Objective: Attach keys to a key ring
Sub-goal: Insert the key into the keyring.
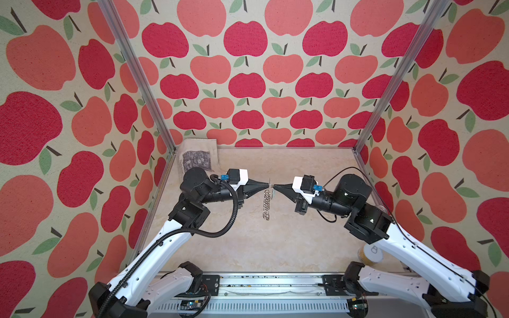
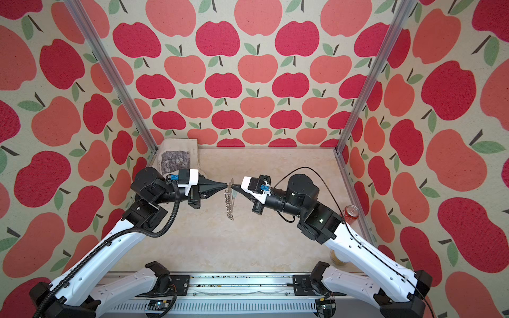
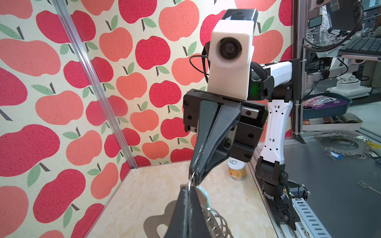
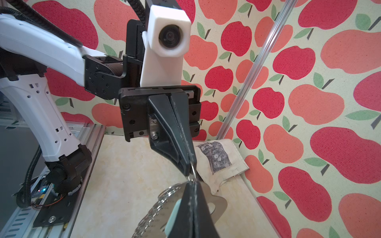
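We see left pincer [image 1: 268,184], right pincer [image 1: 275,186] tip to tip, both clamped on a wire loop [image 3: 191,181] of hanging flat grey-brown metal key ring [image 1: 266,204]; pale-blue-headed silver key [image 4: 175,212] alongside.

Left gripper [image 2: 225,187], right gripper [image 2: 234,187], key ring [image 2: 229,205] hanging

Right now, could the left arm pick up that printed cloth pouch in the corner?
Probably not yet. The cloth pouch lies well below it, nothing between, but the left gripper has its jaws shut on the key ring, so it must let go first.
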Robot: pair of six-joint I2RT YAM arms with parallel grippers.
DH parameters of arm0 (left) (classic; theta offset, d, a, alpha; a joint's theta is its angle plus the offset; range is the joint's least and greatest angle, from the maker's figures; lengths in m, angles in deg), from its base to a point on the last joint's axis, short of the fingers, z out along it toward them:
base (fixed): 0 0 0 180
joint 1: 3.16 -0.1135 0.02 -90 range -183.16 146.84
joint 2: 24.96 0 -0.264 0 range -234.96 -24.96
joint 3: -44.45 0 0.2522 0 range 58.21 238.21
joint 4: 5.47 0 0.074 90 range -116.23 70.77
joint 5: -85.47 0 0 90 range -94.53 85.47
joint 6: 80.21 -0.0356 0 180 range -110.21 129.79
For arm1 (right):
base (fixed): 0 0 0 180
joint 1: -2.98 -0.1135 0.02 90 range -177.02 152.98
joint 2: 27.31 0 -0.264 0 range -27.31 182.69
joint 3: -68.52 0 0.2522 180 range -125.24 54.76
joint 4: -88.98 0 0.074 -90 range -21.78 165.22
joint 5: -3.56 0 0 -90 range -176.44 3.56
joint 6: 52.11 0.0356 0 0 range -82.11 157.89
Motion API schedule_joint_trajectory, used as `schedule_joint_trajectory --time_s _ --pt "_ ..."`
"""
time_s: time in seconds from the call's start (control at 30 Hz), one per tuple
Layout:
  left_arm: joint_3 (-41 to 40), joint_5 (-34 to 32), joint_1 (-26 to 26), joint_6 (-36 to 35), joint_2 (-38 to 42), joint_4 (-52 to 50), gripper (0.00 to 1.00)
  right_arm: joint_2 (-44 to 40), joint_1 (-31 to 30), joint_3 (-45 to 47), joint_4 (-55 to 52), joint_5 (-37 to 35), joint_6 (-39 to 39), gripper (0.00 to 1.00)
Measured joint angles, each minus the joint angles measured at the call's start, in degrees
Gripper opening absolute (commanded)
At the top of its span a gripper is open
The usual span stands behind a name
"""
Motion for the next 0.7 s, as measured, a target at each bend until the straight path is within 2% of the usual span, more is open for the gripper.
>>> schedule_joint_trajectory --time_s 0.7 --pt "1.0 -0.1 0.2 -1.8 0.0 -2.7 0.0 0.5 0.5 -1.5 -2.4 1.5 0.7 0.0"
